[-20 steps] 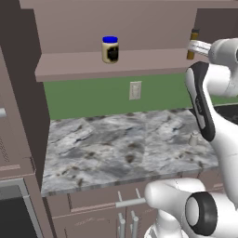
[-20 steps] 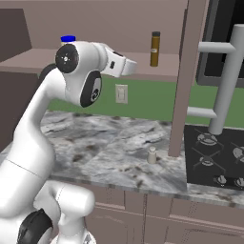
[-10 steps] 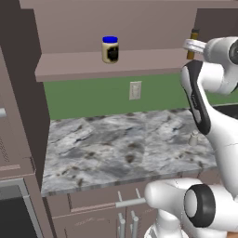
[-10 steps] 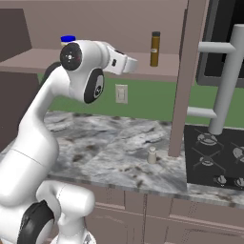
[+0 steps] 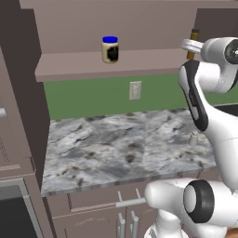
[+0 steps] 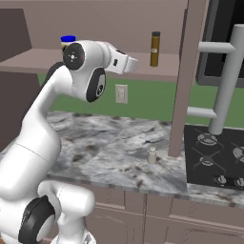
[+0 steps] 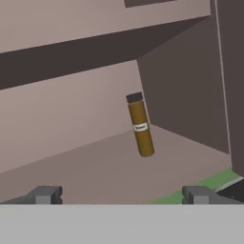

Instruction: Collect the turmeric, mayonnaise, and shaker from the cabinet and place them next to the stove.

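The end effector [image 7: 122,195] is wide open and holds nothing, up at the height of the cabinet [image 6: 28,59] shelf. The turmeric [image 7: 140,125] stands on that shelf straight ahead of it, well apart from its 2 fingertips [image 7: 44,194], and the mayonnaise [image 5: 110,49] stands far off to its left on the same shelf. The shaker [image 6: 152,155] sits down below it on the bench [image 6: 114,152], near the stove [image 6: 214,155].
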Controlling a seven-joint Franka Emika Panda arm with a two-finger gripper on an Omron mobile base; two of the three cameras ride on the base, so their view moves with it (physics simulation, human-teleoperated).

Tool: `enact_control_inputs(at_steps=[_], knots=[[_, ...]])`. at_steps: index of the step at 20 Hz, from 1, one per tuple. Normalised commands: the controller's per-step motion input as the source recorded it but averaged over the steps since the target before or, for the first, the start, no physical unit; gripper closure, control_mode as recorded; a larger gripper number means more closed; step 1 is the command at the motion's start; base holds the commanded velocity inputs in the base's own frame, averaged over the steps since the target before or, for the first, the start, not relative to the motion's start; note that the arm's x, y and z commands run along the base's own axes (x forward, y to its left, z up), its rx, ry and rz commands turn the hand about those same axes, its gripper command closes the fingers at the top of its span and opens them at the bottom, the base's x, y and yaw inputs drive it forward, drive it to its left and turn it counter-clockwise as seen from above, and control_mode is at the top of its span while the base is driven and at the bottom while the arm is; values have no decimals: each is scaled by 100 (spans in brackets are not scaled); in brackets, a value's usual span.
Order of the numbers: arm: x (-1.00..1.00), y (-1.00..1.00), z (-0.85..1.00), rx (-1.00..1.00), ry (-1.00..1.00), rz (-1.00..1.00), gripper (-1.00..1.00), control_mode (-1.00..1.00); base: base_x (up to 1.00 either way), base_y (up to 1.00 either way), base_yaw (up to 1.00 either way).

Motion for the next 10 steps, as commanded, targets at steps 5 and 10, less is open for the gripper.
enact_control_inputs(at_steps=[5, 10], knots=[[24, 0, 2, 0, 0, 0, -100, -100, 0, 0, 0], [24, 1, 18, -5, 2, -3, -100, -100, 0, 0, 0]])
